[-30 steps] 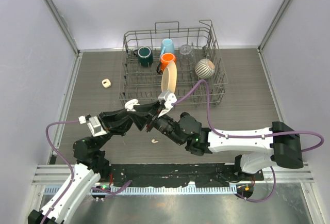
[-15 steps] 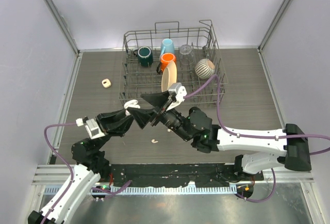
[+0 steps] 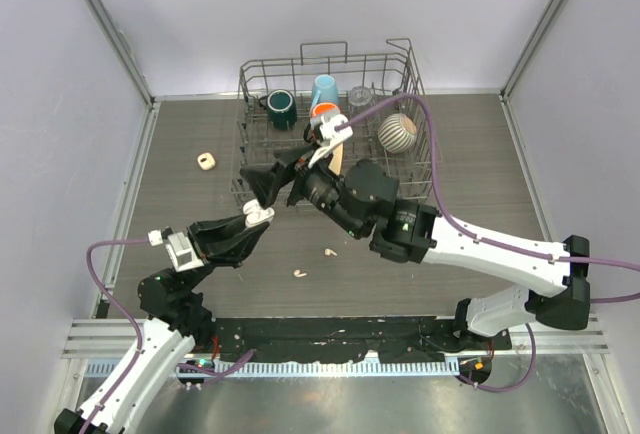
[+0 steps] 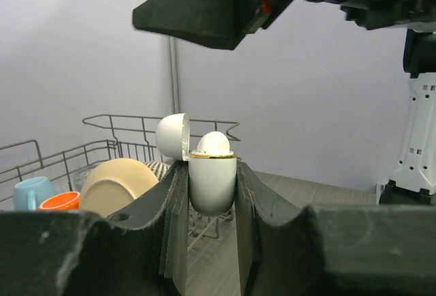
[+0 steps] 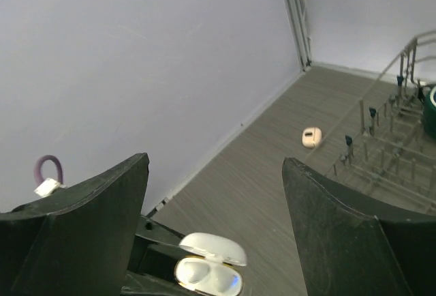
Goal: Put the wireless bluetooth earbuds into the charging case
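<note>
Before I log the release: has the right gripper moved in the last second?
Yes: the right gripper moved up the overhead view, toward the dish rack.

Glossy plastic case, matt black fingers, metal wire rack.

- Top external: you look steeply down from above and behind the arm bases, far off. The dish rack sits at the far middle of the table.
- Left wrist: low and near level, you face the rack from its near side. The open charging case is very close, in the left gripper.
- Right wrist: high, off the rack's near-left corner, tilted down and facing left of the rack.
- Shared: all three views catch the charging case and part of the rack. Top and right wrist also share the small case left of the rack.
</note>
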Available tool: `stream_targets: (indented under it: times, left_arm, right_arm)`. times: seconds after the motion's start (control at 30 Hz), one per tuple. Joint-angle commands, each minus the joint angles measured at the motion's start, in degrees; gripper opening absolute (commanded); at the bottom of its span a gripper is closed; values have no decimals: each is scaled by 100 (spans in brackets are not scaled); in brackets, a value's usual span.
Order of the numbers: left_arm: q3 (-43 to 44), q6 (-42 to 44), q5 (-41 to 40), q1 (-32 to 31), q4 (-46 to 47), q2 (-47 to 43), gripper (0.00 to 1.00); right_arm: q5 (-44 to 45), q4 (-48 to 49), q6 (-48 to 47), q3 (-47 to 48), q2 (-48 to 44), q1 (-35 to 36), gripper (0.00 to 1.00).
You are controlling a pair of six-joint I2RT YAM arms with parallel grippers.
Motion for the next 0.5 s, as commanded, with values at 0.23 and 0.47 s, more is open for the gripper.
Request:
stream_targets:
  times: [0.23, 0.47]
  left_arm:
    - [312, -64, 515, -3, 294, 98, 0]
    - [338, -55, 515, -3, 286, 186, 0]
  right_arm:
    - [-1543, -2508, 871, 778, 385, -903, 85]
    - [-2009, -2781, 678, 620, 192, -920, 85]
